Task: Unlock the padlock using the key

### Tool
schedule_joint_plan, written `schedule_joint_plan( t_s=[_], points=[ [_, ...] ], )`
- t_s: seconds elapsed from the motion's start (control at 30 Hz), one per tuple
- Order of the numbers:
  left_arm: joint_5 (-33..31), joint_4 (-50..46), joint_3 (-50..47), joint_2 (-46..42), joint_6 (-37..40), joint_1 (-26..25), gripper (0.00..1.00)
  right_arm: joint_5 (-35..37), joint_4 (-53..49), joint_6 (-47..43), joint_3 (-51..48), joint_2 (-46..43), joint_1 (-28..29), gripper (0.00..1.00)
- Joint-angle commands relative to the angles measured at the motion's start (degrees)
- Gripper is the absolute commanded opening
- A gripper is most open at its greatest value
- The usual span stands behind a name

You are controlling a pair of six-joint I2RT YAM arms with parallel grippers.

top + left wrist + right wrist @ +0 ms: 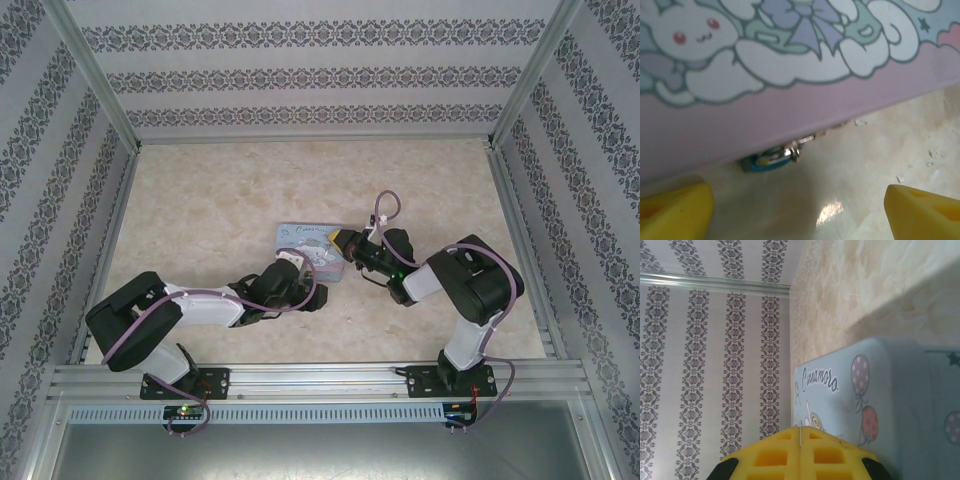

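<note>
One move: my wide-open left gripper (797, 202) should close squarely on the padlock (765, 162) just ahead, under the cartoon tin (790, 115) edge; right gripper (800, 437) is pinched flush.

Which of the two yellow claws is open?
The left gripper: its yellow fingers stand wide apart, facing the tiny padlock at the edge of the cartoon tin. The right gripper has its own pressed together.
</note>
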Motion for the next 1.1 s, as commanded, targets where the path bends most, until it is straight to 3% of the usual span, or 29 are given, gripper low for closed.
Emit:
schedule_joint_plan(
  t_s=[0.0,0.37,1.07],
  points=[
    [-1.1,6.1,0.6,2.6,2.2,-0.7,0.88,-1.0,3.3,0.1,1.8,1.1,-0.8,0.0],
    [-0.3,10.3,3.4,7.2,4.1,-0.7,0.87,-2.0,3.4,0.5,3.1,2.3,-2.1,0.0],
    [7.2,22.6,4.1,12.6,-2.4,-0.9,0.86,-2.6,3.8,0.3,2.4,3.1,-3.5,0.0]
  ],
)
